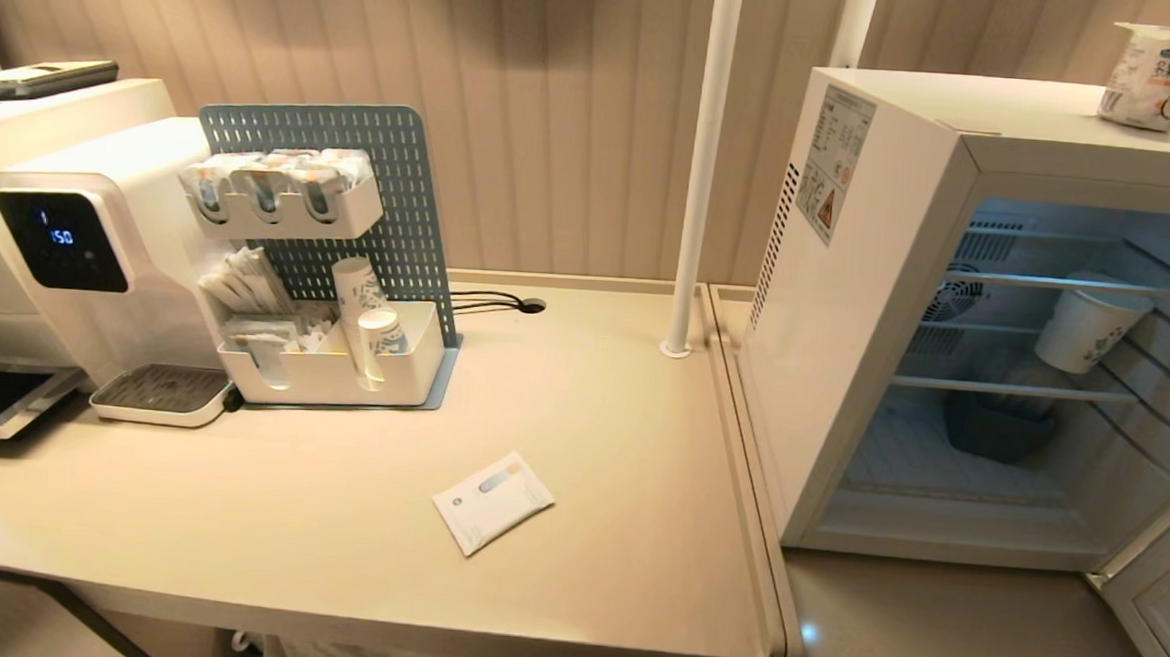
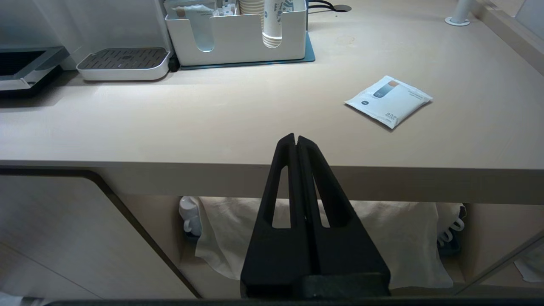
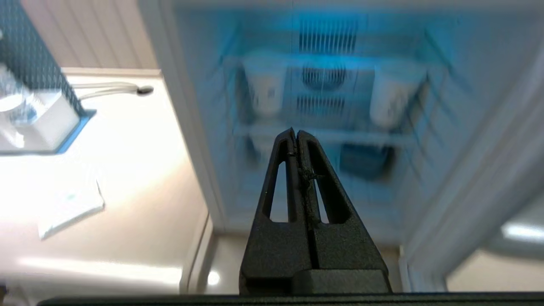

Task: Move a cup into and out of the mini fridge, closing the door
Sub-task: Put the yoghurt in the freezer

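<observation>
The cup [image 1: 1159, 76] is seen standing on the flat top of the mini fridge [image 1: 878, 284], near its front edge, with printed text and an orange-brown picture on its side. The fridge is set at the right end of the counter [image 1: 589, 449], and its door [image 1: 1167, 599] is swung open to the right, so that only its pale grey frame is shown at the lower right edge. Inside, wire shelves, a round fan and a paper cup [image 1: 1091, 325] standing on the lower shelf are visible, with a dark blue container [image 1: 1000, 430] on the floor below.

The right gripper [image 3: 296, 132] is pointed at the open fridge, its two black fingers pressed together and nothing held between them. The left gripper [image 2: 296, 138] is held low before the counter's front edge, likewise pinched together and empty.

A white sachet [image 1: 492, 501] is laid flat on the counter. Further left a white organiser [image 1: 333, 365] with a blue pegboard back and a water dispenser [image 1: 79, 242] are placed.
</observation>
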`<state>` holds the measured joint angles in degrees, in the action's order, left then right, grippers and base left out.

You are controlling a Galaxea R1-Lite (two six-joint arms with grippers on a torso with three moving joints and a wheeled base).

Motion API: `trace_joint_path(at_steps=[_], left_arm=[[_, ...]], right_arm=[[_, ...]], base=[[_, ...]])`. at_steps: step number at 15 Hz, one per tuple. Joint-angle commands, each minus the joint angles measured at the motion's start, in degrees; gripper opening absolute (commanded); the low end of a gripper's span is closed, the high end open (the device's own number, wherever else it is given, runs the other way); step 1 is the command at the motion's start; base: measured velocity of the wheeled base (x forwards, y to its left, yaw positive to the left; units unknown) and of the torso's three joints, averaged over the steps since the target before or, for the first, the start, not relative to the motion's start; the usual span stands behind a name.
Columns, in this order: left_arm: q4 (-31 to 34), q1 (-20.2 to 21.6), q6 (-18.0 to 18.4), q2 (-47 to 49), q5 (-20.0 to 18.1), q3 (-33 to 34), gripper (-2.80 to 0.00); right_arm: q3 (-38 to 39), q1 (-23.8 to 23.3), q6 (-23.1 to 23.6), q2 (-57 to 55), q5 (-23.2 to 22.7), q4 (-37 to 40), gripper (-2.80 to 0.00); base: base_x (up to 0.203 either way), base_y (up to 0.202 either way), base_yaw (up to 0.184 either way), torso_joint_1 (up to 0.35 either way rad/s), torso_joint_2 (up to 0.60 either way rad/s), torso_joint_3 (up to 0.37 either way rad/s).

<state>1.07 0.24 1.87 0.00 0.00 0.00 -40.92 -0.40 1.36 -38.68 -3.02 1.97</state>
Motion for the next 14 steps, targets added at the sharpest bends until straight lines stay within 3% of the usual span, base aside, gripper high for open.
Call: trace_joint_path(at_steps=[1, 7, 8, 10, 14], left_arm=[[-0.02, 0.02, -0.01, 0.09, 0.0, 0.0, -2.8], [-0.02, 0.02, -0.02, 0.09, 0.0, 0.0, -2.8], [-0.02, 0.02, -0.02, 0.09, 0.0, 0.08, -2.8], [-0.02, 0.02, 0.07, 0.09, -0.09, 0.0, -2.8], [-0.02, 0.02, 0.12, 0.09, 0.0, 0.0, -2.8]], right_arm=[[-8.75, 0.04, 0.05, -16.71, 0.02, -2.47, -2.8], [-31.15, 0.03, 0.04, -36.6, 1.34, -8.74, -2.8], [-32.74, 0.04, 0.1, -37.97, 3.65, -9.04, 0.0], [-35.82, 0.05, 0.21, -40.45, 6.11, -8.94, 0.0], [-41.77, -0.11, -0.12, -43.58, 6.47, -8.46, 0.0]], base=[[0.0, 0.0, 0.0, 0.0, 0.0, 0.0], [0.0, 0.0, 0.0, 0.0, 0.0, 0.0], [0.0, 0.0, 0.0, 0.0, 0.0, 0.0], [0.0, 0.0, 0.0, 0.0, 0.0, 0.0], [0.0, 0.0, 0.0, 0.0, 0.0, 0.0]])
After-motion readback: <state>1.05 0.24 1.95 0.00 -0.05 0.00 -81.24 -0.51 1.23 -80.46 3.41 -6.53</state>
